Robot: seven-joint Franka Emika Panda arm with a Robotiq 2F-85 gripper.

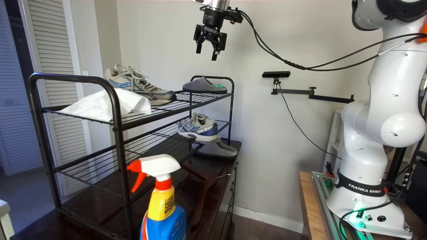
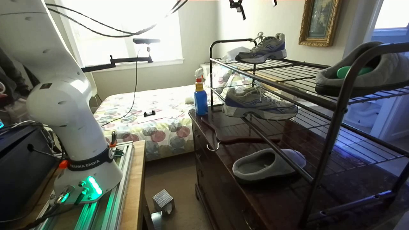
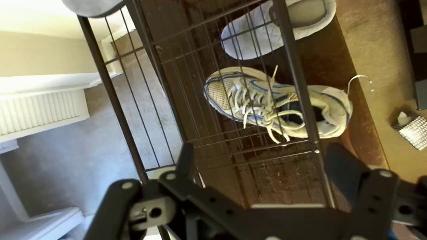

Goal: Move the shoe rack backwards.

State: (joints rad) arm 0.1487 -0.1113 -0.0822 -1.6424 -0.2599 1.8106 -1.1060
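Observation:
The shoe rack (image 1: 176, 110), black tubing with wire shelves, stands upright on the dark brown dresser in both exterior views. Its tubes and wires, seen from above, cross the wrist view, with the rack's long bar (image 3: 297, 70) running right of centre. High over the top shelf, apart from the rack, hangs my gripper (image 1: 206, 53). Its fingers are spread wide, and nothing sits between them. In an exterior view only the tips of the gripper (image 2: 259, 10) show at the top edge. From the wrist, the gripper (image 3: 262, 151) has shelf and dresser far below its gap.
On the top shelf are a white cloth (image 1: 106, 103), a sneaker (image 1: 140, 88) and a grey slipper (image 1: 203, 86). Another sneaker (image 2: 258, 103) sits on the lower shelf. The dresser (image 2: 217, 182) bears a slipper (image 2: 265, 164), a hanger (image 2: 246, 139) and a spray bottle (image 2: 200, 100).

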